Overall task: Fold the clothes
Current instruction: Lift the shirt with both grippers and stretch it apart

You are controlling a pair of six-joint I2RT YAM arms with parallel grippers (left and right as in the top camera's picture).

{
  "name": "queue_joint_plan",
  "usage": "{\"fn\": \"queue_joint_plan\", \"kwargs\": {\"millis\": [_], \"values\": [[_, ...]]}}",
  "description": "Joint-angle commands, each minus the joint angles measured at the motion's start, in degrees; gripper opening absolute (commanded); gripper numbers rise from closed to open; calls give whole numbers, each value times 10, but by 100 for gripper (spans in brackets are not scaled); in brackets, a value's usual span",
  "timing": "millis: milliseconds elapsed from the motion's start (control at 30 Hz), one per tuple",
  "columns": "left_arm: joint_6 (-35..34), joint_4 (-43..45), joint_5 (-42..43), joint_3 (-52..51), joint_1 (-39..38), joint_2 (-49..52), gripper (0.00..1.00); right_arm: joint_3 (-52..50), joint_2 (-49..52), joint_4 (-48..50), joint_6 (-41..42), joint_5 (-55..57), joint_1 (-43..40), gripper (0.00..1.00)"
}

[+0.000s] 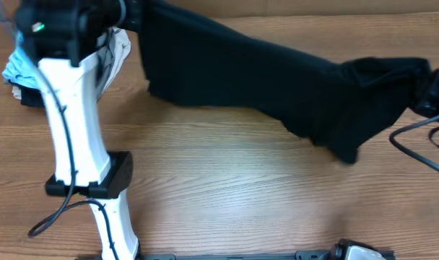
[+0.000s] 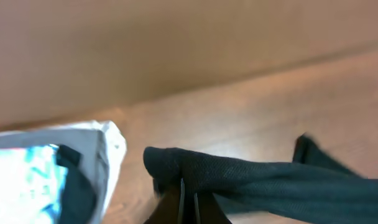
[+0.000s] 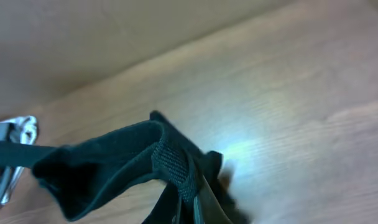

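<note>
Black cloth fills the far half of the scene: the clothes (image 1: 263,79) hang stretched in one long band from far left to the right edge, sagging lowest toward the right. I cannot tell whether the lower edge rests on the wood. Next in size, the white left arm (image 1: 71,130) stands over the left side, beside a light-blue T-shirt (image 1: 21,66) lying at far left. Each tool is pinched tight on fabric: the left tool (image 2: 181,196) on a bunched corner, the right tool (image 3: 192,199) on a ribbed hem. A thin cable (image 1: 414,141) loops at the right.

Risks, as I judge them: both grips take only small gathers, so a pull apart could slip a corner free. The band looks twisted, so laying it down may set creases. The left corner hangs just beside the T-shirt and could drag it.

Pale wood grain covers the surface (image 1: 227,188), with a soft glare in both wrist views; a plain brown wall (image 2: 145,43) closes the far side
</note>
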Motion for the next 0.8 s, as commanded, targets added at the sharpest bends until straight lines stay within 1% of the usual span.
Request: {"fn": "queue_joint_plan", "kwargs": {"millis": [0,200,333,767], "values": [[-28,2,0,50,24,-49,4,75,-10,-7,-58,-48,-19,4],[-28,1,-15,50,28,-123,4,186,-10,-76,-60,-48,-19,4],[-28,-3,-46,50,28,-163,4,247,-10,-114,-64,-37,-19,4],[-28,-14,-84,50,28,-221,4,316,-18,-114,-66,-24,-19,4]]}}
